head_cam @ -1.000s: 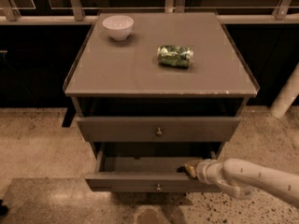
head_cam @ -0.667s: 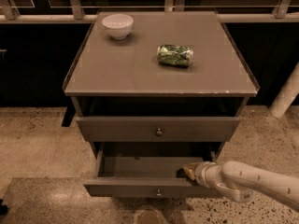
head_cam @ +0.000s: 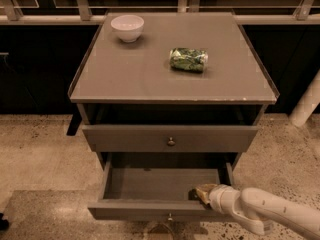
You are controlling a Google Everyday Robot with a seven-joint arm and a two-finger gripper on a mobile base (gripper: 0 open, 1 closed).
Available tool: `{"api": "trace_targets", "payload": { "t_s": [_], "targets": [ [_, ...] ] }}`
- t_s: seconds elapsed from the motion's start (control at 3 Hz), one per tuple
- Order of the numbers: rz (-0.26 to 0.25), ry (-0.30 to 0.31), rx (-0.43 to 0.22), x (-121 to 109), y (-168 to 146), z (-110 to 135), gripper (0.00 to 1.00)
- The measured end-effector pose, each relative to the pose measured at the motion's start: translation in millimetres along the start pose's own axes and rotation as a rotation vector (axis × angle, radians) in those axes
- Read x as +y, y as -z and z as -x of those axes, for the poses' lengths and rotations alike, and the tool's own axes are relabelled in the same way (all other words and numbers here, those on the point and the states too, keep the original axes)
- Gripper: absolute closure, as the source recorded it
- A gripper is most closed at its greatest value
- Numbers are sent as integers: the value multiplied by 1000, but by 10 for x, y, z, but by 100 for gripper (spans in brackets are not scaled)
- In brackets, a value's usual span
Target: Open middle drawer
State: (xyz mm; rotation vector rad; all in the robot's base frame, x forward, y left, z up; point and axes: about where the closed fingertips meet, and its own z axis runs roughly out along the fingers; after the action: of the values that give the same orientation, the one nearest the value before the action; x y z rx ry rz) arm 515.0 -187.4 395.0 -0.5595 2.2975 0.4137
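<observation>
The middle drawer (head_cam: pixel 165 210) is a grey drawer with a small brass knob. It stands pulled well out of the grey cabinet, and its plain grey inside shows. My gripper (head_cam: pixel 201 192) comes in from the lower right on a white arm. It sits just inside the drawer's front right corner, against the back of the drawer front. The drawer above it (head_cam: pixel 170 138) has its own brass knob and sits slightly forward of the cabinet frame. The lowest drawer is hidden under the open one.
On the cabinet top (head_cam: pixel 125 79) stand a white bowl (head_cam: pixel 127 27) at the back left and a green can on its side (head_cam: pixel 188 59) right of centre. Dark railing and panels run behind. A white post (head_cam: pixel 306 106) stands at the right. Speckled floor lies around the cabinet.
The middle drawer has slid farther out toward the camera. My gripper has moved with it, staying at the front right corner.
</observation>
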Motion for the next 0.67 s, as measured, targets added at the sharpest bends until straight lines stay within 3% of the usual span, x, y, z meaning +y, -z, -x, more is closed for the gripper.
{"api": "trace_targets", "payload": {
  "t_s": [0.33, 0.67],
  "targets": [
    [13, 6, 9, 166, -21, -209, 100],
    [13, 6, 9, 164, -21, -204, 100]
  ]
}}
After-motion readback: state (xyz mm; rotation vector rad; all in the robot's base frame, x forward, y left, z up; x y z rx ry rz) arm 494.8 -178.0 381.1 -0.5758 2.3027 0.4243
